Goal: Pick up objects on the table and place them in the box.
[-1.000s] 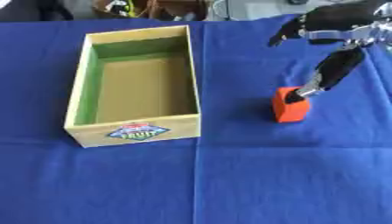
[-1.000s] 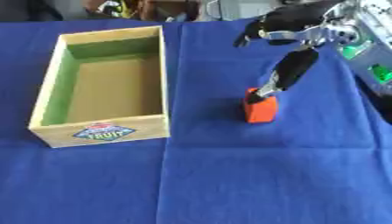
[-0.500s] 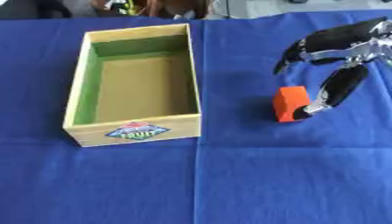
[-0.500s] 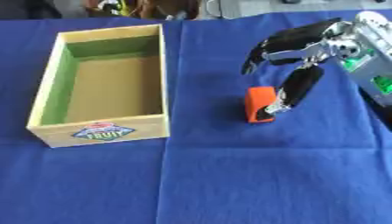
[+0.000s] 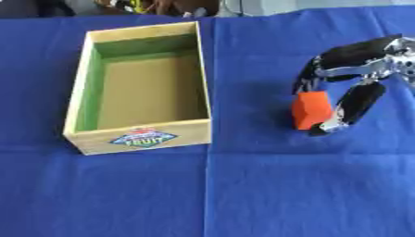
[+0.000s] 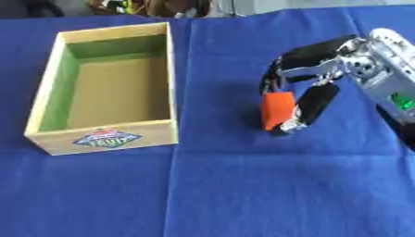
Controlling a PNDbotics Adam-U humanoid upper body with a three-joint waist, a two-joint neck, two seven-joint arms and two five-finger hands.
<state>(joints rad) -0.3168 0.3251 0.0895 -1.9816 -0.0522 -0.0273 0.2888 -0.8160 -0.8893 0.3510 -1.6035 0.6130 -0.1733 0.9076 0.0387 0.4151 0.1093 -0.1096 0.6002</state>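
Right robot hand (image 6: 324, 69) curls its fingers and thumb around the orange block (image 6: 278, 110).

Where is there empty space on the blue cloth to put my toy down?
The whole near strip of cloth in front of the box is bare, and so is the gap between the box and the orange block. It is crowded on the right, where the right hand curls round the block.

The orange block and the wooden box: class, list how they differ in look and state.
The orange block is small, solid and bright; the wooden box is far larger, open-topped, green inside, with a fruit label. The right hand curls its fingers round the block; nothing touches the box. Both sit on the blue cloth.
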